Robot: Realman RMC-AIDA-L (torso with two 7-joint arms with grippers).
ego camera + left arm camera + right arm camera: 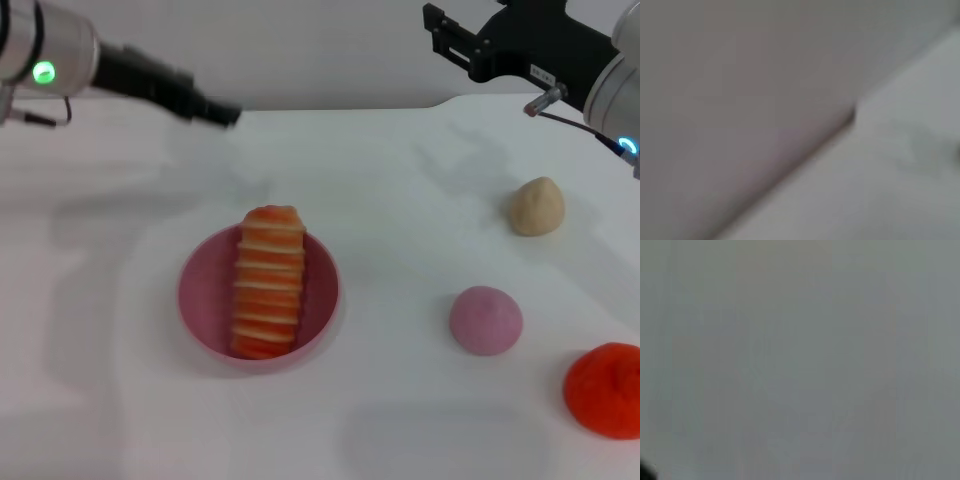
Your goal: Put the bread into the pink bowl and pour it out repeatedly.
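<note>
Bread: the long orange-and-cream striped toy bread (pixel 268 283) lies in the round glossy pink plastic bowl (pixel 200 300), stripes up.
My left gripper (pixel 215 112): raised beyond the bowl, fingers' state unclear.
My right gripper (pixel 450 42): raised far right of the bowl, fingers spread, empty.

Left arm (pixel 60 55): silver housing, green indicator light, thin cable, black forearm section. Right arm (pixel 610 85): silver housing, blue light, thin cable; black angular gripper (pixel 455 45).

Soft even light, faint shadows, wrist views blurred (nearly featureless)
</note>
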